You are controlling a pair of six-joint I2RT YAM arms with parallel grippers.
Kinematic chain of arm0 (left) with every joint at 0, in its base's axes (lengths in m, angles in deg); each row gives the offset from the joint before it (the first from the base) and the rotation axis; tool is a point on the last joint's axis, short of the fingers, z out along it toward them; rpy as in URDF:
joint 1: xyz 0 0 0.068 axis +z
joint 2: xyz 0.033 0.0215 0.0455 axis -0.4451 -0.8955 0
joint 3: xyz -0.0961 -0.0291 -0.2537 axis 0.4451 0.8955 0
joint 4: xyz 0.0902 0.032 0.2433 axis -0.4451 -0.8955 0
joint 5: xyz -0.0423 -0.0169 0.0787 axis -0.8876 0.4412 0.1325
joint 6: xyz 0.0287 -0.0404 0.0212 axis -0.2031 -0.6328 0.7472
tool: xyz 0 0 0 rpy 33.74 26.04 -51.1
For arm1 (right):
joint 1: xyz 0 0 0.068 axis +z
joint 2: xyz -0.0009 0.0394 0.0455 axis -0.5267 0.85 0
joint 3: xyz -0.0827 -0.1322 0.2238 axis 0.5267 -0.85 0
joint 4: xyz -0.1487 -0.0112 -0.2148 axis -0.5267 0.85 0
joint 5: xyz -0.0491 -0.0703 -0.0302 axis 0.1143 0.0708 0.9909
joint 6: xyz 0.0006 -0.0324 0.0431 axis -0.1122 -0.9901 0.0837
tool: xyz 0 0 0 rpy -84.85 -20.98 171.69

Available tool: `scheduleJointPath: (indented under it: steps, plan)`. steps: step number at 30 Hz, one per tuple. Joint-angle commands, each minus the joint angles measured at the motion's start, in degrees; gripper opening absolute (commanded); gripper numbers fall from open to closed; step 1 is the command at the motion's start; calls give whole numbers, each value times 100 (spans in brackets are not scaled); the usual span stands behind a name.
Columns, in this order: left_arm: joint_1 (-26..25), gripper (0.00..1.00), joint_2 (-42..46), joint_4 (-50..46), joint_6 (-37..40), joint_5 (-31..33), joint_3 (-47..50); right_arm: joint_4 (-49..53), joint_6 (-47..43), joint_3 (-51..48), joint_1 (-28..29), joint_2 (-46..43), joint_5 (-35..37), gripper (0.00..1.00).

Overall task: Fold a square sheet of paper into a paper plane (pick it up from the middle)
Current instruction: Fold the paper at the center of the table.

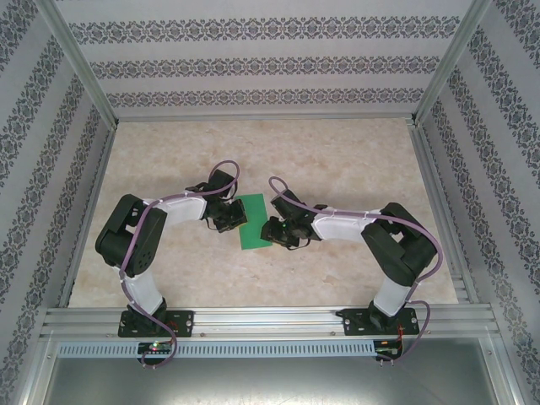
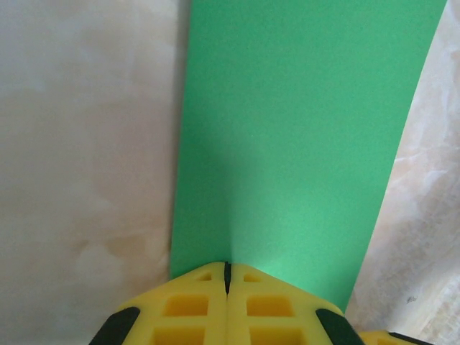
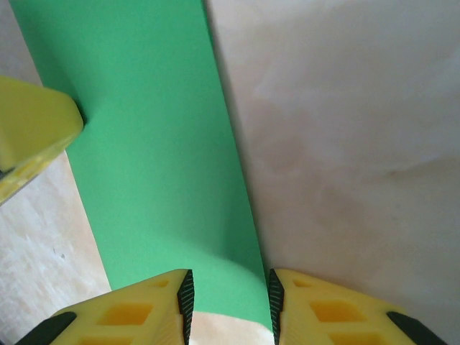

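While the left gripper (image 2: 227, 277) pinches one edge of the paper (image 2: 302, 144) on the bench (image 3: 345, 144) and the right gripper (image 3: 230, 302), jaws apart, straddles the other, an uneven pull could tear it.

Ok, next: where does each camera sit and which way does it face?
Top external: above and behind the bases, looking down at the table; both arms, left gripper, right gripper.
Left wrist: looks past its shut fingers along the green sheet of paper.
Right wrist: looks past its parted fingers along the sheet.
Shared: the sheet in all three; right wrist catches a left finger.
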Motion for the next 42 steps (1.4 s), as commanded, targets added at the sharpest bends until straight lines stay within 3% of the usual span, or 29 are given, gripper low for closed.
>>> scheduleJointPath:
  steps: [1,7,21,28,37,42]
  plan:
    - [57,5,-299,-255,-75,323,219,176,-186,90,92,19,-160,34]
    - [50,5,-299,-246,-68,311,233,-344,83,-244,100,-192,-280,32]
    - [53,5,-294,-188,-31,278,271,-2774,847,-1125,-158,-277,-627,33]
    - [53,5,-313,-201,20,239,236,-3095,842,-1233,-225,-241,-514,43]
    - [59,5,-398,-229,81,208,141,-3143,184,-889,-523,288,-975,44]
    - [56,5,-366,-222,65,185,126,-3400,348,-946,-586,378,-1431,40]
